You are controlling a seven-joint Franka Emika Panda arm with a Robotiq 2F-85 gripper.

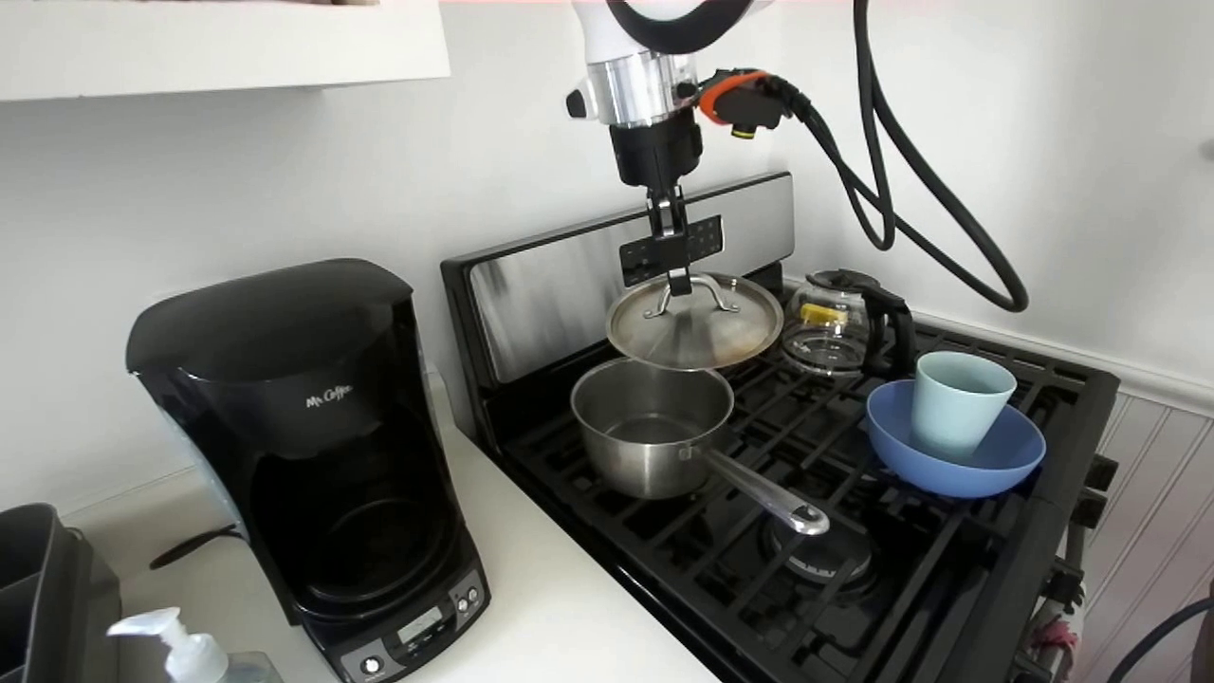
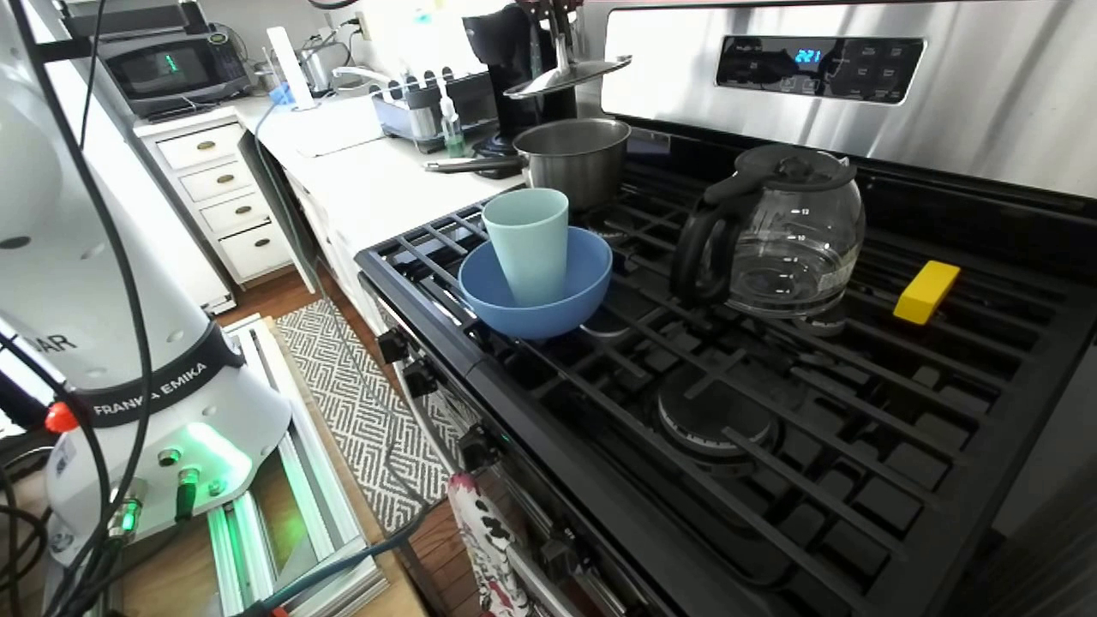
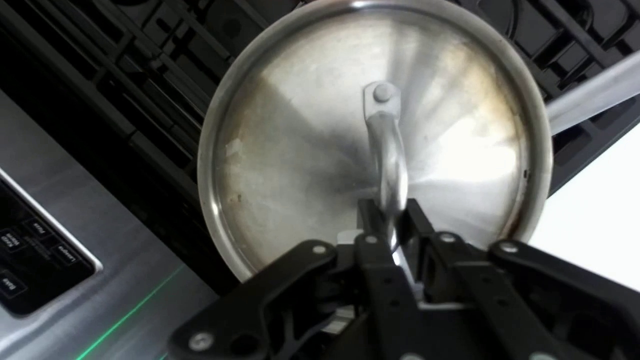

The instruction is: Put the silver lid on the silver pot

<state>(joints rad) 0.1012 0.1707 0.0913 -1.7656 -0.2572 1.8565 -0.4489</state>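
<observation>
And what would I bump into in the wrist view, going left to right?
Stove control panel → silver lid → silver pot's handle. The gripper overlaps the lid, so it's left out.

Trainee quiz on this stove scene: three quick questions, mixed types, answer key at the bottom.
1. Multiple choice. Where is the saucepan lid relative to the saucepan?
A) Seated on it
B) Above it, not touching
C) Underneath it

2. True or false: the pale aqua cup sits inside the blue bowl.

3. Fill in the blank: the pincer grips the saucepan lid by its ____.

Key
1. B
2. True
3. handle
</observation>
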